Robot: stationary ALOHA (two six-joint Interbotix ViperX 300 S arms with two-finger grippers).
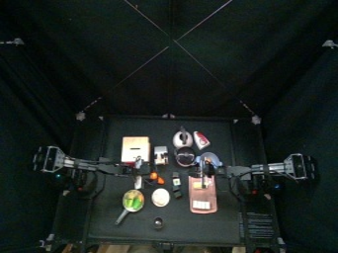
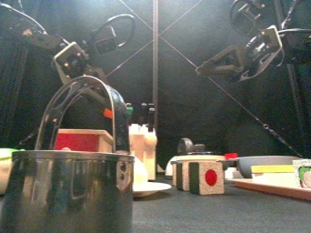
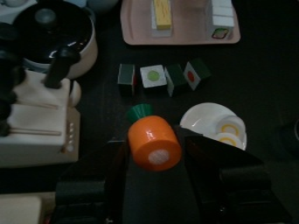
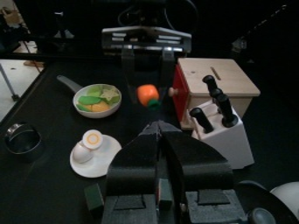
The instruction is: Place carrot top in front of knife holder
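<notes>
Left hand point(image 3: 156, 153) grips the orange carrot top point(image 3: 155, 144) between its jaws, green stub pointing away from the wrist; the left wrist view shows this grasp plainly, while the top view only hints at a tiny orange speck near the middle of the surface point(image 1: 113, 225). Beyond the carrot in that same view lie small cut-vegetable blocks point(image 3: 155, 77), a white plate point(image 3: 201, 118) with a half egg point(image 3: 230, 135), and a pink tray point(image 3: 184, 35).

Seen from the right wrist, the carrot hangs in the air in front of the left arm, close beside the white knife holder point(image 4: 222, 129) with its black handles, and a red-and-tan box point(image 4: 216, 80) stands behind the holder. A green-filled bowl point(image 4: 98, 99) sits at 12 o'clock from the egg plate there. The front view shows none of this clearly; a metal pot point(image 2: 67, 187) fills its near left.

Right hand point(image 4: 163, 131) hangs raised, its jaws pressed together and holding nothing.
</notes>
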